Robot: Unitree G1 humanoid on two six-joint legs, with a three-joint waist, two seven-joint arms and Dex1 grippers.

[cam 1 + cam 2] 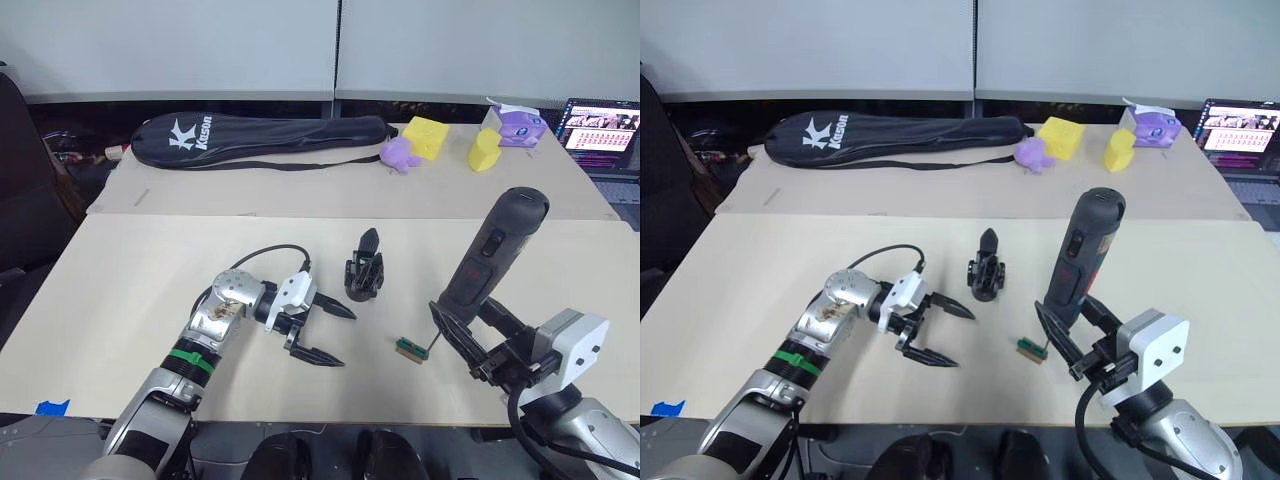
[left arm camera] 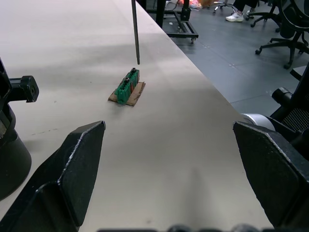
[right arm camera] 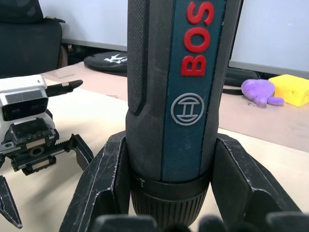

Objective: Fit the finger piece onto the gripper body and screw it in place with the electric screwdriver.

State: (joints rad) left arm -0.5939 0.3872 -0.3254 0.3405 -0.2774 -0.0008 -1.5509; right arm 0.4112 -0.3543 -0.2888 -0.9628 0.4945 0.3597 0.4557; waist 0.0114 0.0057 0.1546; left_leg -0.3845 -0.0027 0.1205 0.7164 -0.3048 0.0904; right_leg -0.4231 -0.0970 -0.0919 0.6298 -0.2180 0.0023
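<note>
Black gripper body [image 1: 364, 268] stands upright mid-table — electric screwdriver [image 1: 494, 252] tilted nearby.

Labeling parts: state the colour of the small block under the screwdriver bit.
Green block, clearest in the left wrist view.

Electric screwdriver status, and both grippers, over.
Right gripper shut on dark grey cylindrical electric screwdriver, bit tip over small green block. Left gripper open, empty. Black blocky gripper body upright between them.

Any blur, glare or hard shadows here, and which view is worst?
Eye views: even light, soft shadows, no glare; screwdriver and gripper body sharp. Left wrist view: own fingers soft, green block sharp. Right wrist view: screwdriver sharp, background soft.
</note>
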